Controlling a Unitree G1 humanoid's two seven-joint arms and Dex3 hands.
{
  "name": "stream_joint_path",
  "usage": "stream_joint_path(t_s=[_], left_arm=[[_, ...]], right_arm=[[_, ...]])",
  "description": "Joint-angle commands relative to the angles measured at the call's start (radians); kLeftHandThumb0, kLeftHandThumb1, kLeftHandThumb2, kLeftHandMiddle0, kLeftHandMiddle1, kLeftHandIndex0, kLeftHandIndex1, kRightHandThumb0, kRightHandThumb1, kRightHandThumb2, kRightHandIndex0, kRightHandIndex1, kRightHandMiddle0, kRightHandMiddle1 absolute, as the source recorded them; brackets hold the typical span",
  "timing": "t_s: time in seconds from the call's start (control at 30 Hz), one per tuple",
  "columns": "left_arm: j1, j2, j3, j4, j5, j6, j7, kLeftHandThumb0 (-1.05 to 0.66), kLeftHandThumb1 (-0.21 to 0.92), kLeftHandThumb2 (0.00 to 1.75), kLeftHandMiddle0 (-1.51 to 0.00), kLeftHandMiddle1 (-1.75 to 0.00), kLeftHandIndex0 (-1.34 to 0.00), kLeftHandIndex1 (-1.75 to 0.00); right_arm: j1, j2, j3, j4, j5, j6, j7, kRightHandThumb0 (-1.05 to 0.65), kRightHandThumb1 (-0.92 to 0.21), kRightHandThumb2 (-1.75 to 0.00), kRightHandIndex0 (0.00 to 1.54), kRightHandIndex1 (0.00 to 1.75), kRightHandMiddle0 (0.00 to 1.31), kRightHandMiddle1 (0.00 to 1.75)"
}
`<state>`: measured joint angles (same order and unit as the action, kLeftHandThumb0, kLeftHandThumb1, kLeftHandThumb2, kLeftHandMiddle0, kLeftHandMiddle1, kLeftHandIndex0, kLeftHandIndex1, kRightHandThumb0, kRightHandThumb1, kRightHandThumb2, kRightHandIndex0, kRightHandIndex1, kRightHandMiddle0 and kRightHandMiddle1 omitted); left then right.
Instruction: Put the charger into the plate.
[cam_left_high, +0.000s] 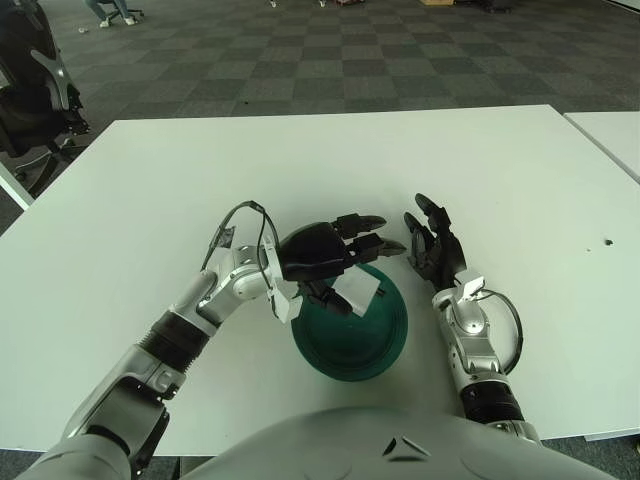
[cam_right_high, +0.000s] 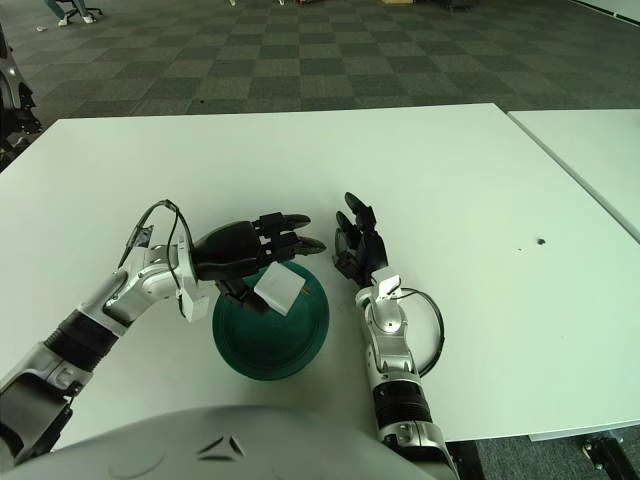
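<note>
A dark green plate (cam_left_high: 352, 345) sits on the white table (cam_left_high: 330, 170) close to my body. My left hand (cam_left_high: 345, 262) hovers over the plate's far left rim. Its fingers (cam_left_high: 362, 224) point to the right. It has let go of the white charger (cam_left_high: 357, 293), which is in the plate under the open hand. The charger also shows in the right eye view (cam_right_high: 280, 290). My right hand (cam_left_high: 432, 243) shows just right of the plate, fingers spread and holding nothing.
A second white table (cam_left_high: 612, 135) stands at the far right across a narrow gap. A black office chair (cam_left_high: 30, 80) stands at the back left beyond the table edge. A small dark spot (cam_left_high: 607, 241) marks the table's right side.
</note>
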<state>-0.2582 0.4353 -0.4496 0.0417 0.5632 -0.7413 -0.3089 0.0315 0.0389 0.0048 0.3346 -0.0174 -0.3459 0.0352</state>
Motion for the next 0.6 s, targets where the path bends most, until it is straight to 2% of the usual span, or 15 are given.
stream_joint_path(t_s=[0.0, 0.27, 0.4, 0.47, 0.57], left_arm=[[0.0, 0.02, 0.012, -0.017, -0.021, -0.006, -0.015, -1.05, 0.92, 0.77, 0.0, 0.0, 0.0, -0.14], [-0.039, 0.074, 0.051, -0.01, -0.071, -0.022, -0.049, -1.05, 0.92, 0.81, 0.0, 0.0, 0.0, -0.1], [-0.068, 0.087, 0.102, 0.057, -0.097, -0.052, -0.011, -1.05, 0.92, 0.77, 0.0, 0.0, 0.0, -0.08], [-0.048, 0.104, 0.152, 0.041, -0.173, -0.047, -0.014, -1.05, 0.92, 0.72, 0.0, 0.0, 0.0, -0.06], [-0.002, 0.114, 0.202, -0.012, -0.359, 0.005, -0.055, -1.05, 0.92, 0.66, 0.0, 0.0, 0.0, -0.02]], right_arm=[[0.079, -0.002, 0.006, 0.068, -0.003, 0.081, -0.001, -0.68, -0.92, -0.78, 0.27, 0.0, 0.0, 0.35], [0.101, -0.009, 0.018, 0.002, -0.014, 0.15, -0.007, -0.72, -0.92, -0.74, 0.27, 0.0, 0.0, 0.26], [0.082, -0.014, 0.008, 0.058, -0.004, 0.147, -0.012, -0.71, -0.92, -0.71, 0.26, 0.0, 0.0, 0.33], [0.07, -0.013, 0.002, 0.084, 0.002, 0.144, -0.014, -0.69, -0.92, -0.69, 0.25, 0.0, 0.0, 0.39], [0.064, -0.011, -0.004, 0.093, 0.005, 0.148, -0.021, -0.68, -0.92, -0.65, 0.23, 0.0, 0.0, 0.44]])
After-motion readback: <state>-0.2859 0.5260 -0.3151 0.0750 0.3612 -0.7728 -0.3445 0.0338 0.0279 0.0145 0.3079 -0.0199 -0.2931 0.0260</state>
